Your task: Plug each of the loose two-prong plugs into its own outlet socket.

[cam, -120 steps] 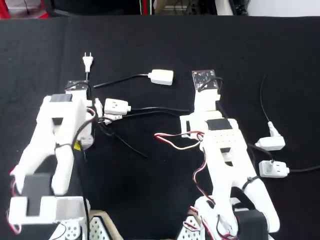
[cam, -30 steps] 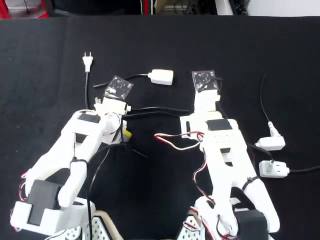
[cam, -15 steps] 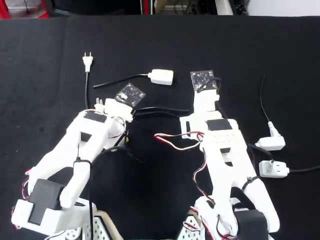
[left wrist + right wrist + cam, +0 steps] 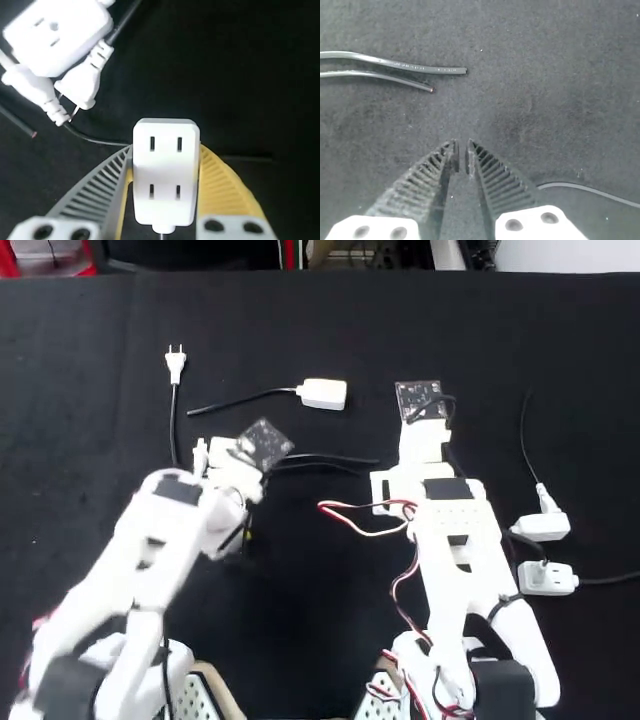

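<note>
1. Between the jaws of the left gripper [image 4: 165,150] sits a pinched white outlet block [image 4: 166,172], its slots empty.
2. Jaws of the right gripper [image 4: 461,150] are almost pressed together, holding nothing.
3. One two-prong plug [image 4: 176,362] lies loose on the table [image 4: 500,340], well apart; plugging seems unfinished.

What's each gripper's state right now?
Left gripper: closed on a white outlet.
Right gripper: closed, holding nothing.

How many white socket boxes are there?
5. One box in the left gripper, one by two plugs, one at the far middle, two on the right. More may be hidden.
</note>
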